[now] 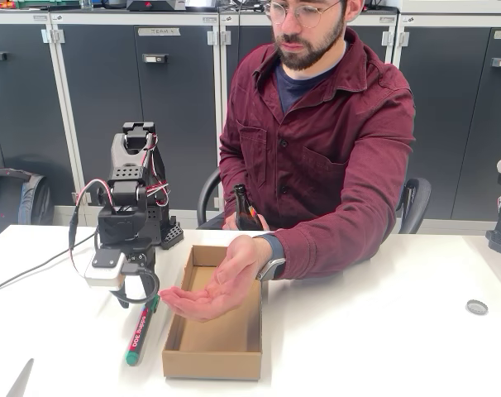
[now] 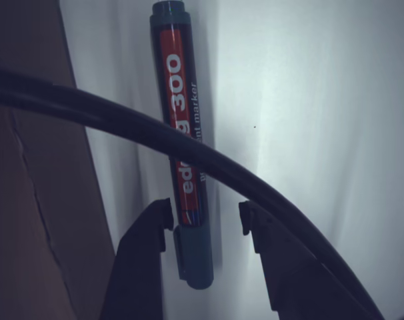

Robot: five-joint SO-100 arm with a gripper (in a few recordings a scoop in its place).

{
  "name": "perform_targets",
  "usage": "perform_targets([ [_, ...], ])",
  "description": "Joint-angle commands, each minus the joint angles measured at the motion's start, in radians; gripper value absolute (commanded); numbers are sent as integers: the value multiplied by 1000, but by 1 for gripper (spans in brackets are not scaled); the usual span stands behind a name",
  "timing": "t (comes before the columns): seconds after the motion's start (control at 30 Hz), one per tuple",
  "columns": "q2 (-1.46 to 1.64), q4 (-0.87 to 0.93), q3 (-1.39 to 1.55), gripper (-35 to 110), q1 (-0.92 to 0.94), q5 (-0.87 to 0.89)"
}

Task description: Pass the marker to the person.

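Straddling the green marker [image 2: 183, 143] with jaws spread and not touching it, the claw [image 2: 203, 220] hangs over the white bench [image 1: 383, 331], the pen lying flat below it, beside a cardboard box [image 1: 213, 351] under the person's upturned hand [image 1: 217, 289].

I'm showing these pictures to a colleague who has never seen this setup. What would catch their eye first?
Probably the person's open hand, held palm up over the cardboard box at the table's middle. Just left of the box, the green marker lies on the white table, with the black arm's gripper over its far end. In the wrist view the open fingers straddle the marker without touching it.
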Motion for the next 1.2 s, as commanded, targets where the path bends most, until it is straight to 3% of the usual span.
perform_targets([
  [0.0, -6, -34, -2, 21, -6, 8],
  [0.53, -147, -49, -86, 21, -3, 14],
  [0.67, -173, -31, -115, 15, -2, 8],
  [0.8, -179, -41, -114, -4, -5, -5],
  [1.17, -169, -69, -84, -5, -5, 3],
])
